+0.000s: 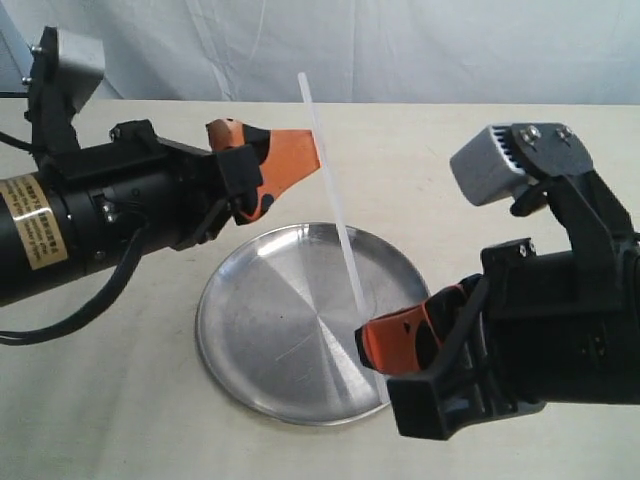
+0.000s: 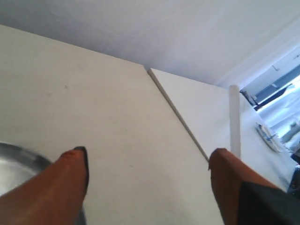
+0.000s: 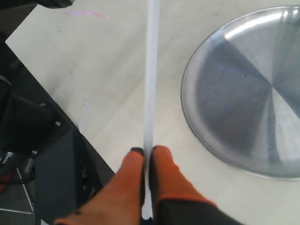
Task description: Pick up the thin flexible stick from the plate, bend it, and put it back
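Observation:
The thin flexible stick (image 1: pixel 333 196), a straight translucent white strip, stands tilted above the plate (image 1: pixel 260 340), a round silver dish on the table. My right gripper (image 1: pixel 372 338) is shut on its lower end; the right wrist view shows the stick (image 3: pixel 151 84) pinched between the orange fingers (image 3: pixel 166 173) of that gripper (image 3: pixel 149 151). My left gripper (image 1: pixel 268 152) is open beside the stick's upper part. In the left wrist view the stick (image 2: pixel 234 119) rises just behind one orange fingertip (image 2: pixel 225 173), outside the gap of the left gripper (image 2: pixel 147 157).
The cream table (image 1: pixel 420 160) runs back to a white cloth backdrop (image 1: pixel 400 45). A black frame (image 3: pixel 42 154) of the robot's base lies at the table's edge near my right gripper.

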Robot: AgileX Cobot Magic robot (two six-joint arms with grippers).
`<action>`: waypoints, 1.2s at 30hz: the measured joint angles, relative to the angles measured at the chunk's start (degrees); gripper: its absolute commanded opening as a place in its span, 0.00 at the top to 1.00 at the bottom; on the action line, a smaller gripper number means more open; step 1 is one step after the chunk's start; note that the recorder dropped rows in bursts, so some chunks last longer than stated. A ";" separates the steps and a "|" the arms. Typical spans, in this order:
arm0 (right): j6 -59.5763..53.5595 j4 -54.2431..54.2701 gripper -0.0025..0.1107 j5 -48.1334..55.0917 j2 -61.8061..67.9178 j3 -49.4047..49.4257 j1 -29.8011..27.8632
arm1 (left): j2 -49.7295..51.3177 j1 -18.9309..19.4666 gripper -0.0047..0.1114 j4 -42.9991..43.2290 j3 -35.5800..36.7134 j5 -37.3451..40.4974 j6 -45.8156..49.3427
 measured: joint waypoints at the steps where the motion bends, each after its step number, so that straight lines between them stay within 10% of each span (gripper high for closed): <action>1: 0.00 0.00 0.98 0.00 0.00 0.00 0.00 | 0.00 0.00 0.38 1.66 -0.37 -0.57 -1.26; 25: 17.74 -18.96 0.98 -0.75 -3.25 0.03 0.00 | 0.00 0.00 0.44 7.76 -1.78 -3.20 -7.07; 36: -5.21 5.30 0.98 -3.08 3.68 0.03 0.00 | 4.65 0.00 0.55 16.47 -1.81 -9.05 -15.13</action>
